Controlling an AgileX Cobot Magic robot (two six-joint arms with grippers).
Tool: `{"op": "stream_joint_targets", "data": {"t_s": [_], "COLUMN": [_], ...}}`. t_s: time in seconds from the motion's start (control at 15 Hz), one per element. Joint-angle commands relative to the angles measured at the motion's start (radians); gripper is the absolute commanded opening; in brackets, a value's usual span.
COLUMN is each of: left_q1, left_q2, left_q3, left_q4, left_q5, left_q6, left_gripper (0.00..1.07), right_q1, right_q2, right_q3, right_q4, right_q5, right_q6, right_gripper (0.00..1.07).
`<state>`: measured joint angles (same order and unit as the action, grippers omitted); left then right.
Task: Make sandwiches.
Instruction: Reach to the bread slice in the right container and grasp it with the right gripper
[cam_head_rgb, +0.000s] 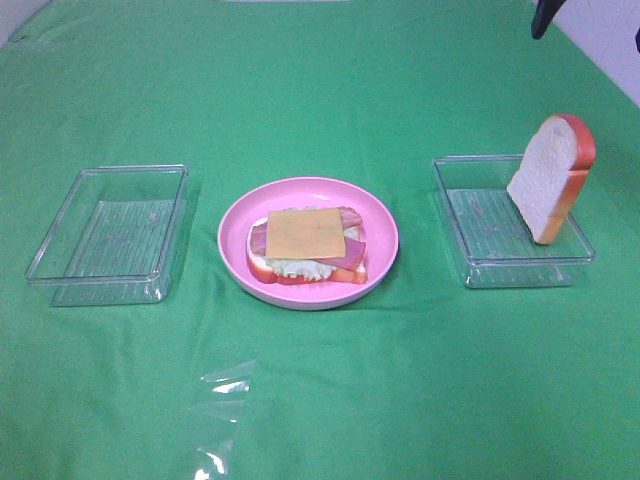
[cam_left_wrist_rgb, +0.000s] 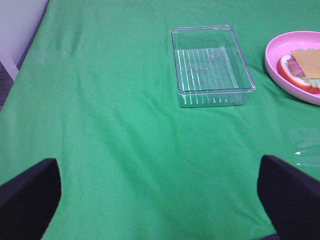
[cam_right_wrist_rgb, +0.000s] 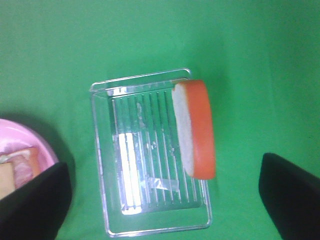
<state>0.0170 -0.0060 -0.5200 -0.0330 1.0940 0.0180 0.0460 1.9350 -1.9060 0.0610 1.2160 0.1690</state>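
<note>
The open sandwich lies on the pink plate in the middle: a bread slice at the bottom, then lettuce and bacon, with yellow cheese on top. A second bread slice stands on edge in the right clear tray, leaning on its right wall. In the right wrist view my right gripper is open and empty, high above this tray and slice. My left gripper is open and empty over bare cloth, short of the left tray.
The left clear tray holds nothing. A scrap of clear film lies on the green cloth in front of the plate. A dark part of the right arm shows at the top right edge.
</note>
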Motion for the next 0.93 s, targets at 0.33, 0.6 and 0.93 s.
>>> {"op": "stream_joint_targets", "data": {"t_s": [0.33, 0.6, 0.93], "left_q1": [0.003, 0.003, 0.003], "left_q2": [-0.020, -0.018, -0.018], "left_q3": [0.003, 0.003, 0.003], "left_q4": [-0.004, -0.004, -0.004], "left_q5": [-0.016, -0.016, -0.016], "left_q6": [-0.005, -0.005, -0.005], "left_gripper": [1.00, 1.00, 1.00], "right_q1": [-0.057, -0.057, -0.057], "right_q2": [0.139, 0.224, 0.311], "right_q3": [-0.005, -0.006, -0.007], "right_q4": [-0.013, -0.013, -0.009], "right_q5": [0.111, 0.109, 0.102], "right_q6": [-0.059, -0.061, -0.061], "right_gripper": [0.98, 0.98, 0.98]}}
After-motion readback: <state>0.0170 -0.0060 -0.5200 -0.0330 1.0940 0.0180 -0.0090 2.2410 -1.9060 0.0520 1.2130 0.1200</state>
